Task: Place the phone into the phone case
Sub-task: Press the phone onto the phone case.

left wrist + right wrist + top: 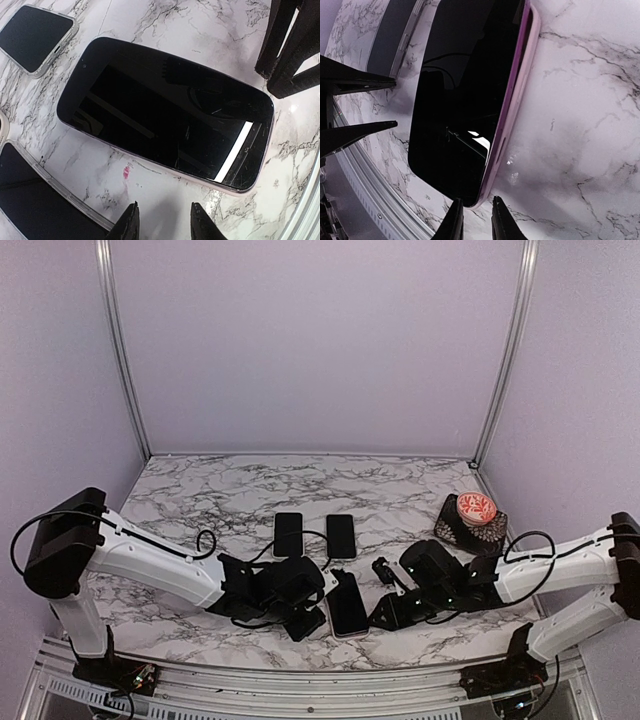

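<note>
A black-screened phone [347,604] lies flat near the table's front, sitting in a lilac phone case [514,107] whose rim shows along one long side. The left wrist view shows the phone [165,112] just beyond my left gripper [165,225], which is open with only marble between its tips. My right gripper [476,220] is on the opposite side, its fingers a narrow gap apart and empty, with the case's corner just ahead of the gap. In the top view my left gripper [312,620] and right gripper [383,612] flank the phone.
Two more dark phones in clear cases [288,534] [341,536] lie behind the centre. One of them [35,37] shows at the upper left of the left wrist view and the other [30,195] only just at the left edge. A red-and-white patterned bowl on a dark stand [475,512] is at the back right.
</note>
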Robot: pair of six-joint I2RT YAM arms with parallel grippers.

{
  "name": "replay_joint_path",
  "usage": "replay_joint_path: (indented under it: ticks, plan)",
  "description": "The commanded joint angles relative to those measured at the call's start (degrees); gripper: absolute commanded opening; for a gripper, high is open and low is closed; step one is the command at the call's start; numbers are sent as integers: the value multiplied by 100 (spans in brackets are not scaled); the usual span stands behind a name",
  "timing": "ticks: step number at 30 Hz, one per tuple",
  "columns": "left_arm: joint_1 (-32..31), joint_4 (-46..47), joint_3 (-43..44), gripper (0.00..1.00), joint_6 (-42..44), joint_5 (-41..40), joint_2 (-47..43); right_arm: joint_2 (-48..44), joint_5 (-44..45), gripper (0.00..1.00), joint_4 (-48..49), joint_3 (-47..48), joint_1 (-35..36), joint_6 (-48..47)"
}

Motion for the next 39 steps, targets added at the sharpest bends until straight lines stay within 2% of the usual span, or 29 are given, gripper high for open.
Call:
replay_joint_path:
  ticks: [1, 10, 19, 24, 29, 30, 31, 32, 35, 39]
  plan:
    - [-63, -69, -6, 33, 26, 345, 226, 240, -234, 15, 525, -91, 44, 192]
    - [-99, 153, 78, 26, 31, 578, 526, 733, -245, 0, 623, 12, 395, 241]
    - [-99, 252, 29, 26, 8, 686, 535, 1148, 19, 3, -284, 701, 818, -86]
    - [-90, 251, -89, 28, -20, 522, 283, 736, 749, 23, -1475, 1130, 634, -333]
    - [4, 153, -170, 29, -60, 237, -125, 488, 1513, 53, -2277, 1606, 537, -206]
    - [64, 69, -161, 29, -99, 168, -199, 520, 1617, 67, -2395, 1744, 542, -168]
    - [140, -5, -152, 31, -152, 110, -283, 573, 1710, 90, -2470, 1874, 547, -117]
    - [244, -69, -150, 34, -234, 74, -376, 649, 1786, 98, -2521, 1993, 547, -40]
    - [676, -139, -225, 43, -529, 83, -686, 999, 1785, 99, -2369, 2287, 571, 197]
    - [1192, -143, -382, 68, -762, -245, -1237, 1574, 2032, 99, -2390, 2738, 621, 505]
